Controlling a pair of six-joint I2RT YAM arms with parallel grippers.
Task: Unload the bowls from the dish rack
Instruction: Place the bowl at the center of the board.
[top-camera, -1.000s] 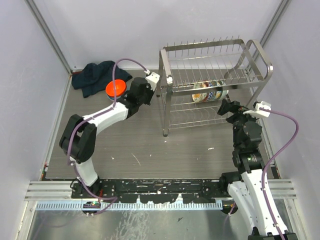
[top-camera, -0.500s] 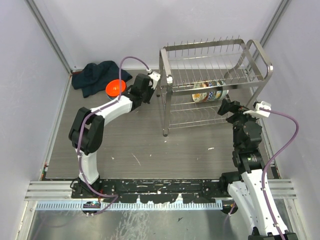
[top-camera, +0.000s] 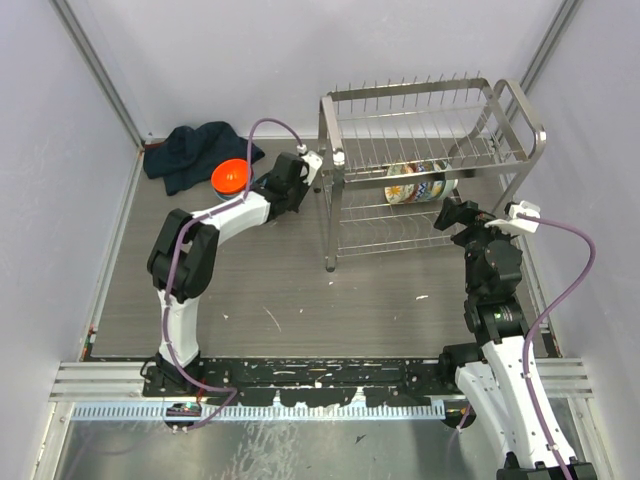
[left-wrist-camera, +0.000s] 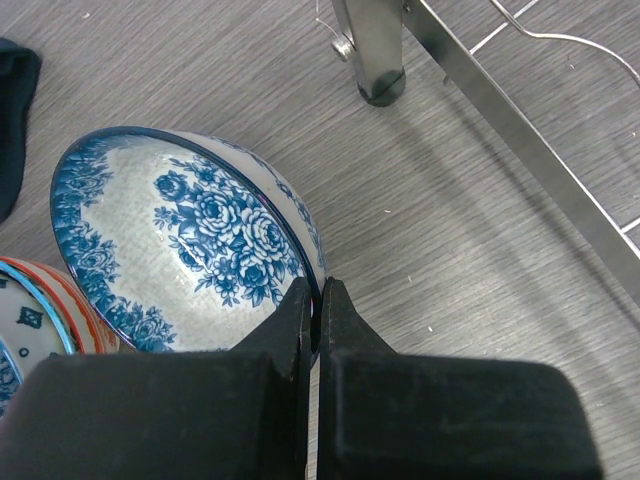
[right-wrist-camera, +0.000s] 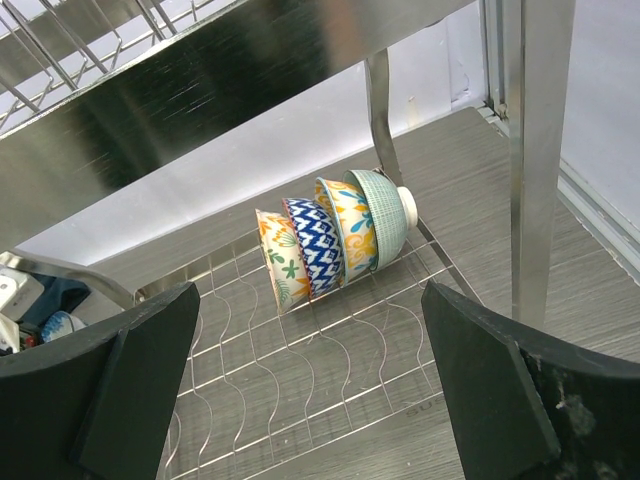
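Comparing with one second ago, can see the left arm folded more upright and the left end effector (top-camera: 303, 168) brought closer to the corner post of the dish rack (top-camera: 430, 95); no change at the right arm. Fingers of the left one pressed together on the rim of a blue floral bowl (left-wrist-camera: 190, 240), holding it tilted low over the bench (top-camera: 300, 290). Next to it, an orange bowl (top-camera: 231, 177), near a dark cloth (top-camera: 190, 150). Judging from this, at least two bowls already unloaded. Left in the rack: a row of four bowls (right-wrist-camera: 335, 245) nested on their side on the lower tier. Right end effector (right-wrist-camera: 315, 380) spread wide and empty, aimed at this row but apart from it. Seems about the middle of the task, with the lower tier to be cleared; upper tier with the prongs already bare.
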